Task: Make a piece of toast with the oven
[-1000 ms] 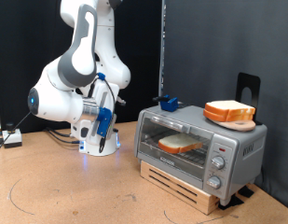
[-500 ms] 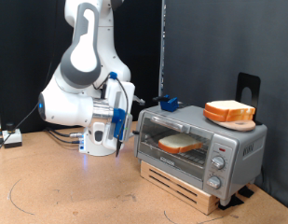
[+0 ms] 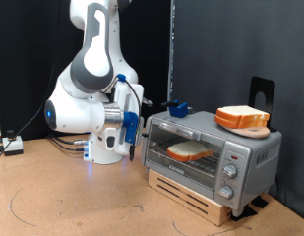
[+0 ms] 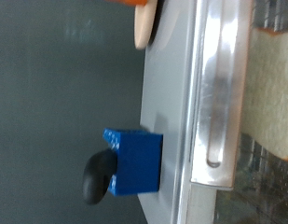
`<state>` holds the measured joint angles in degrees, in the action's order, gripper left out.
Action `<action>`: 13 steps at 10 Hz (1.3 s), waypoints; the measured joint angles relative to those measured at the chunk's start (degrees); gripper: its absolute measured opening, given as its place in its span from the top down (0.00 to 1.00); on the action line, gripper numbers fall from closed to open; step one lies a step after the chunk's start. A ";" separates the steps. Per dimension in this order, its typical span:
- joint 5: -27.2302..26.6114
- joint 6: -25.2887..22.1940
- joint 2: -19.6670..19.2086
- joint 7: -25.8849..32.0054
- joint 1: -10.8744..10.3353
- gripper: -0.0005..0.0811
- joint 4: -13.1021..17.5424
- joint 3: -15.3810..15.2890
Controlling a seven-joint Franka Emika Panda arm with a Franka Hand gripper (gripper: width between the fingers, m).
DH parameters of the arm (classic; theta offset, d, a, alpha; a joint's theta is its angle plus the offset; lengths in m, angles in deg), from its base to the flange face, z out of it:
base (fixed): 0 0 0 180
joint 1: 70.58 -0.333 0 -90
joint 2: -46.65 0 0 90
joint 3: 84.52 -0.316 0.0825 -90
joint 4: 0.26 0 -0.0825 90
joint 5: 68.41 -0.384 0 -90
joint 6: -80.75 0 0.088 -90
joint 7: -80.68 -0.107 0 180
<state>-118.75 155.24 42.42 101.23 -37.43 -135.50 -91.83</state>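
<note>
The silver oven [image 3: 252, 155] stands on the exterior view's right with its glass door shut. A pale piece of toast [image 3: 191, 151] lies inside on the rack. Two stacked slices with orange-brown crusts lie on the oven's top. My gripper [image 3: 133, 126] hangs just off the oven's left end, level with the door's top. The wrist view shows the oven's top [image 4: 171, 84], the door handle [image 4: 214, 93], the toast behind the glass [image 4: 274, 93] and the edge of the stacked slices [image 4: 144, 23]. My fingers do not show there.
A blue block with a black knob [image 3: 176, 107] sits on the oven's top near its left end, and shows in the wrist view [image 4: 131, 161]. The oven rests on a wooden pallet [image 3: 187, 189]. A black stand [image 3: 260, 90] rises behind it. Cables [image 3: 10, 146] lie at far left.
The arm has swung towards the exterior view's right, and the gripper has moved slightly up and a little closer to the oven's left end. The oven and the slices have not moved.
</note>
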 joint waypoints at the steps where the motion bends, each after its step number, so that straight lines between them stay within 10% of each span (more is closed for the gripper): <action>1: 1.79 -0.39 -2.41 0.38 -0.44 0.00 3.09 -0.85; 5: 2.52 15.87 -5.79 0.42 -3.39 0.00 7.97 -3.09; 8: 1.72 8.09 -7.32 1.19 -2.82 0.00 9.91 -3.13; 13: -5.55 17.84 -14.45 0.22 -4.67 0.00 16.98 -4.76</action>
<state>-124.29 173.08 27.97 101.44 -42.10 -118.52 -96.59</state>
